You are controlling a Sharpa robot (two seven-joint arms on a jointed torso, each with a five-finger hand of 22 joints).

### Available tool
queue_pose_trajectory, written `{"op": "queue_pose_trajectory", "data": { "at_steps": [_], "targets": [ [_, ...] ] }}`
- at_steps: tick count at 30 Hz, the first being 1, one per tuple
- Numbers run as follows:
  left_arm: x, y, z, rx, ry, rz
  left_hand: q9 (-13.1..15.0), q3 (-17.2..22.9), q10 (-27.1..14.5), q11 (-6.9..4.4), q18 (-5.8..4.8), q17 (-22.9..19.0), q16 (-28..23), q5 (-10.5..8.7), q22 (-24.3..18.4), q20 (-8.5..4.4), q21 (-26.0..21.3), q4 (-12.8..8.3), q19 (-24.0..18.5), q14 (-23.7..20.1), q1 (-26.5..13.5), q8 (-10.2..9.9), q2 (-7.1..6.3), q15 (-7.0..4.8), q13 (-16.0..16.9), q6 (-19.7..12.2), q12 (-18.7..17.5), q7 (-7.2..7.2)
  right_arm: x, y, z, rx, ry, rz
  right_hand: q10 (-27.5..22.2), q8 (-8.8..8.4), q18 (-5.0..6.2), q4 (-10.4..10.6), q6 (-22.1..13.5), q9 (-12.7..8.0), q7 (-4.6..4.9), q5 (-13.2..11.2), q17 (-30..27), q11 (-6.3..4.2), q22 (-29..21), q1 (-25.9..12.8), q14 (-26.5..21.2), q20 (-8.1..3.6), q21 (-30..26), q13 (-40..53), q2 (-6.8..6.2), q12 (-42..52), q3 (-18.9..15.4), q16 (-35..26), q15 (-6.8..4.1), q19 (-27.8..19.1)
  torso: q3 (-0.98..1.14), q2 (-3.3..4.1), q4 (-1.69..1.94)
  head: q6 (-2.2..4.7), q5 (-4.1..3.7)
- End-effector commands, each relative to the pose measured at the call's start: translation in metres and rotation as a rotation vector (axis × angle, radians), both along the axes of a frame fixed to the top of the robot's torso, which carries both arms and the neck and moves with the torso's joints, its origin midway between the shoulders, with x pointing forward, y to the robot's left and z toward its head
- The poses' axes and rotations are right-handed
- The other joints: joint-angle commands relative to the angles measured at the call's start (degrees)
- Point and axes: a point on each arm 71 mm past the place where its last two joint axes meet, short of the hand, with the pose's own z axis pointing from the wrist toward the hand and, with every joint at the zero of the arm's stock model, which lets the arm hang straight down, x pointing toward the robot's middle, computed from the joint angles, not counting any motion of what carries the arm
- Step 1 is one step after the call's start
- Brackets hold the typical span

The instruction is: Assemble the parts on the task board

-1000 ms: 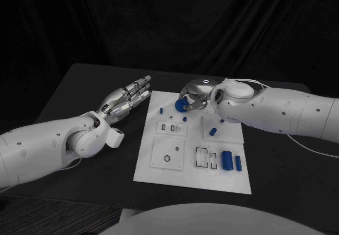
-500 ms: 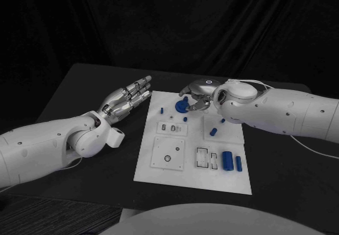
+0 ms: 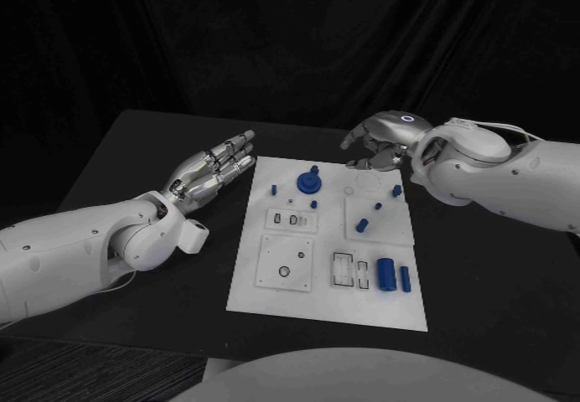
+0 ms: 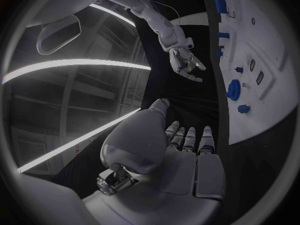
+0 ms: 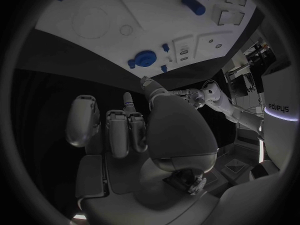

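The white flat task board (image 3: 326,293) lies in the middle of the black counter (image 3: 133,159), with small blue parts on it: a round disc part (image 3: 312,180) near its far edge and a cylinder (image 3: 388,274). No writing on it can be read. The left hand (image 3: 215,170), of silver metal, hovers beside the board with fingers straight and apart, holding nothing. The right hand (image 3: 377,151) hovers at the far edge, fingers curled and empty.

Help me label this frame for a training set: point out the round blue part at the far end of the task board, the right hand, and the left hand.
round blue part (image 3: 312,179), head view, on its disc top.
right hand (image 3: 377,142), head view, on the back of the hand.
left hand (image 3: 215,167), head view, on the palm.
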Motion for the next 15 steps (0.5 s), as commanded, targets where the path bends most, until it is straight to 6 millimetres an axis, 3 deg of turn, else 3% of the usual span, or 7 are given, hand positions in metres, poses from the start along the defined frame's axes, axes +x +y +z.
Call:
{"op": "queue_pose_trajectory", "data": {
  "at_steps": [1,5,9,15],
  "targets": [
    [-0.001,-0.001,0.002,-0.012,-0.011,-0.006,0.02,0.24,0.13,0.35,0.56,-0.09,-0.21,0.23,-0.08,0.33,-0.34,-0.13,-0.02,-0.13,-0.56,0.0,-0.04,0.42,-0.05,-0.29,-0.2,0.2,-0.005,-0.02,0.002,0.005,-0.019,-0.054,6.16,-0.72,0.42,0.5,-0.66,-0.25,0.04,-0.43,11.09,-0.24,7.0,-0.82,4.81,0.05,-0.89,15.06,-0.06,0.15,-0.32,-1.46,-0.24,-0.14,-0.18,-0.22,-0.2,-0.01,-0.05],
    [-0.001,0.0,0.002,-0.012,-0.011,-0.004,0.02,0.24,0.13,0.35,0.56,-0.09,-0.21,0.23,-0.08,0.33,-0.34,-0.13,-0.02,-0.13,-0.56,0.0,-0.04,0.42,-0.05,-0.29,-0.2,0.2,-0.013,-0.05,-0.004,-0.001,-0.013,-0.106,6.16,-1.52,0.42,1.19,-1.68,-0.64,-0.03,-1.81,10.68,-0.3,7.01,-1.16,4.74,-0.02,-1.06,15.06,0.07,0.15,-0.91,-1.98,-0.32,0.0,-0.11,-0.2,-0.31,0.2,0.25],
    [-0.001,0.001,0.002,-0.01,-0.01,-0.002,0.04,0.24,0.13,0.35,0.56,-0.09,-0.21,0.24,-0.08,0.35,-0.34,-0.14,-0.02,-0.13,-0.57,0.01,-0.05,0.43,-0.05,-0.21,-0.2,0.19,-0.022,-0.076,-0.014,-0.021,0.022,-0.159,6.16,-2.03,0.46,1.4,-2.53,-0.97,-0.21,-1.89,10.32,-0.42,6.93,-0.91,4.66,-0.07,-1.4,15.06,0.37,0.15,-0.98,-2.44,-0.39,-0.05,-0.19,-0.26,0.09,0.14,-0.13],
    [-0.001,0.001,0.002,-0.01,-0.01,-0.001,0.05,0.25,0.13,0.34,0.57,-0.09,-0.21,0.23,-0.08,0.37,-0.34,-0.16,-0.02,-0.13,-0.58,0.02,-0.07,0.44,-0.05,-0.12,-0.2,0.2,-0.03,-0.099,-0.03,-0.042,0.059,-0.208,6.16,-2.12,0.51,1.58,-2.77,-1.1,-0.3,-2.24,10.08,-0.49,6.84,-0.95,4.59,-0.09,-1.7,15.06,0.37,0.15,-1.16,-2.75,-0.43,-0.15,-0.18,-0.18,-0.23,-0.01,-0.01]
  ]
}}
